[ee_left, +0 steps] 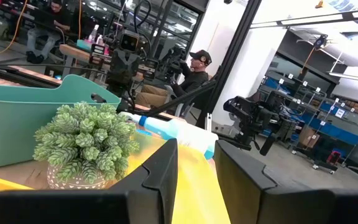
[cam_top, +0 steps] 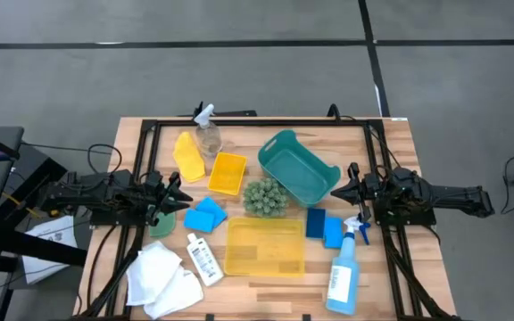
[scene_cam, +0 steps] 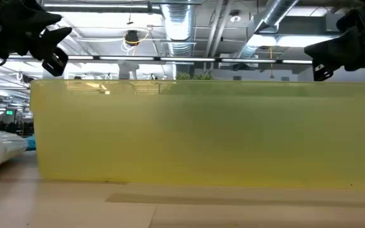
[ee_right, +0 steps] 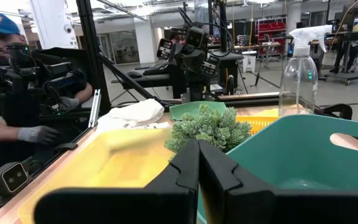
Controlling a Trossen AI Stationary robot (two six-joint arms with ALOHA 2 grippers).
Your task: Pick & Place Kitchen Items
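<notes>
The kitchen items lie loose on the wooden table. A clear spray bottle (cam_top: pixel 208 134) and a yellow piece (cam_top: pixel 187 153) are at the far left. Blue sponges lie at centre left (cam_top: pixel 205 215) and centre right (cam_top: pixel 324 226). A blue spray bottle (cam_top: pixel 346 267), a small white bottle (cam_top: pixel 203 259), white cloths (cam_top: pixel 163 276) and a green piece (cam_top: pixel 161 220) lie nearer. My left gripper (cam_top: pixel 178 194) hovers open and empty left of the sponges. My right gripper (cam_top: pixel 342 190) hovers shut and empty right of the teal basket (cam_top: pixel 297 167).
A green potted plant (cam_top: pixel 265 197) sits at the centre. A small yellow bin (cam_top: pixel 227 173) stands beside the basket, and a large yellow bin (cam_top: pixel 265 246) stands near the front; it fills the low view (scene_cam: pixel 208 133). People sit beyond the table (ee_left: pixel 194 71) (ee_right: pixel 11 74).
</notes>
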